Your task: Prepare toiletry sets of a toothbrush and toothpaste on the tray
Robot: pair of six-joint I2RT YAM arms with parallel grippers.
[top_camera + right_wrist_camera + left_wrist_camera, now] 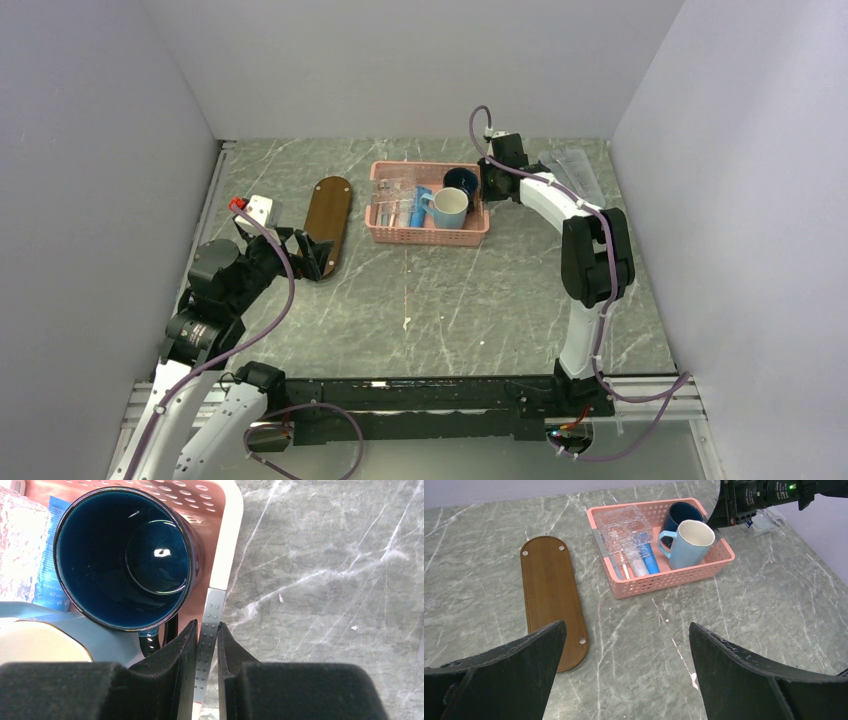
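The dark brown wooden tray (551,592) lies bare on the marble table, left of the pink basket (664,580). A blue toothpaste (650,560) tube lies in the basket beside a white tube (638,566) and a thin white stick. I cannot pick out a toothbrush for certain. My left gripper (626,625) hangs open over the table by the tray's near end (322,265), with nothing between its fingers. My right gripper (207,625) is shut on a grey dotted strip (210,615) on the basket's right rim, next to the dark blue mug (125,555).
The basket also holds a light blue mug (689,542) and a clear plastic box (624,526). A small white box with a red part (255,207) is part of my left arm. Clear plastic packaging (570,165) lies at the back right. Walls enclose three sides.
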